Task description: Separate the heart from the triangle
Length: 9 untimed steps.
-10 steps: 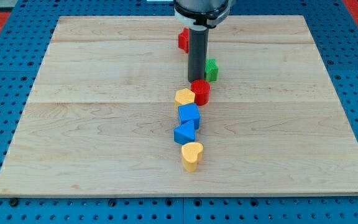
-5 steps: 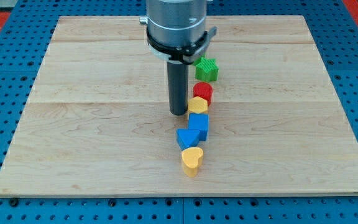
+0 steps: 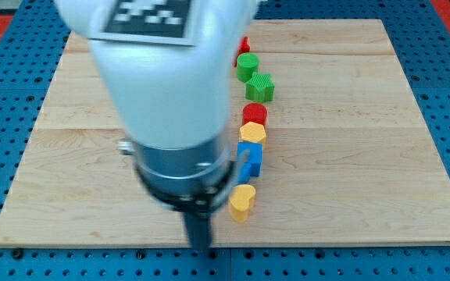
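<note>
My tip (image 3: 201,247) sat bare, touching nothing; the yellow heart (image 3: 241,201) lay up-right of it; the blue triangle was hidden behind the arm.

A single camera looked down at a slant from the near edge of the bench (image 3: 381,156), facing its far edge, close enough that the board nearly filled the frame.

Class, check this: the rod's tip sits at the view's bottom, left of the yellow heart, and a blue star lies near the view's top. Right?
Not quite. The camera view shows a green star, not a blue one. My tip is at the view's bottom, left of the yellow heart.
</note>
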Available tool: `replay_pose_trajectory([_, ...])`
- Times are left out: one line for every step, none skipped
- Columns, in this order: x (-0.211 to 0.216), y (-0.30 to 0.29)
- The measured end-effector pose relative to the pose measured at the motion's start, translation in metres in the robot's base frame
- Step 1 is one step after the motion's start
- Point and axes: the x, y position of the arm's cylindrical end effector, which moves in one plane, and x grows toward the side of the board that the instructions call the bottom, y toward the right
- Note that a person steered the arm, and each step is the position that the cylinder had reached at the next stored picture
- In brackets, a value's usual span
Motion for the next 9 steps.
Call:
replay_pose_trajectory([-0.001, 0.082])
replay_pose_trajectory([-0.007, 0.093])
replay_pose_trajectory([-0.023, 0.062])
replay_pose_trajectory([-0.043, 0.031])
replay_pose_trajectory([-0.069, -0.007])
replay_pose_trajectory([-0.097, -0.039])
replay_pose_trajectory([-0.088, -0.046])
replay_pose_trajectory([-0.047, -0.044])
replay_pose_trajectory([-0.026, -0.031])
